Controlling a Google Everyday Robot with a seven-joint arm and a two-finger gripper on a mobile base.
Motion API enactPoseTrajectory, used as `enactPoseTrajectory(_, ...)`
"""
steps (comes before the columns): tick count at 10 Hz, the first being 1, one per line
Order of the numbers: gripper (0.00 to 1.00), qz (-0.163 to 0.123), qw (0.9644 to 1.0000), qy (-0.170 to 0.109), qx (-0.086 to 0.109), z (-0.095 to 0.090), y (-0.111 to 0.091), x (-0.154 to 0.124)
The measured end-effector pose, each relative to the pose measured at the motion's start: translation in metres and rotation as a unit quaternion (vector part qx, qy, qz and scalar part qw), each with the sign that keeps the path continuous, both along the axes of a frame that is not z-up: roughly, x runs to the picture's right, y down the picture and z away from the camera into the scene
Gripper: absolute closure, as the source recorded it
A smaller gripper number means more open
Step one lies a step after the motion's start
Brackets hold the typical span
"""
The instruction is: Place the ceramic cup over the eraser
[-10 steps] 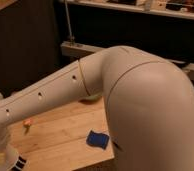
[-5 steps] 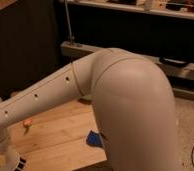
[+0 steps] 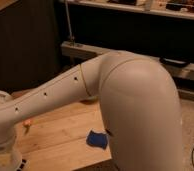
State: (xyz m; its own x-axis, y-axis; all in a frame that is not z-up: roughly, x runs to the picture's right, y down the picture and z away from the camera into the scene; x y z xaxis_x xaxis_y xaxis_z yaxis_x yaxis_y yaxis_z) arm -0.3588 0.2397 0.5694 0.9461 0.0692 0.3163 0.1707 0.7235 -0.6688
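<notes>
The arm's big white elbow now only just touches the right edge of the blue pad, more of which it hid before, and the forearm has sunk slightly. At the near left corner the tool hangs below the wrist, well above the wooden table and partly cut off by the picture's edge; whether it is spread or pressed together I cannot tell, and I cannot pick out the ceramic cup from the pale shapes there. Just to its right, at the near edge, lies the striped black-and-white eraser. Farther back on the boards is a small orange stick. A sliver of something green peeks from behind the forearm. Beyond the table, a metal rail runs across the dark background.
</notes>
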Motion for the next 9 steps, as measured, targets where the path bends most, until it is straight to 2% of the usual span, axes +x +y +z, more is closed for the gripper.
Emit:
enactPoseTrajectory(6, 0.20, -0.009, 0.9999, 0.009, -0.002, 0.002, 0.003, -0.007)
enactPoseTrajectory(8, 0.20, 0.001, 0.9997, 0.022, -0.012, 0.010, 0.000, -0.006)
enactPoseTrajectory(9, 0.20, 0.017, 0.9991, 0.033, -0.022, 0.018, -0.005, -0.002)
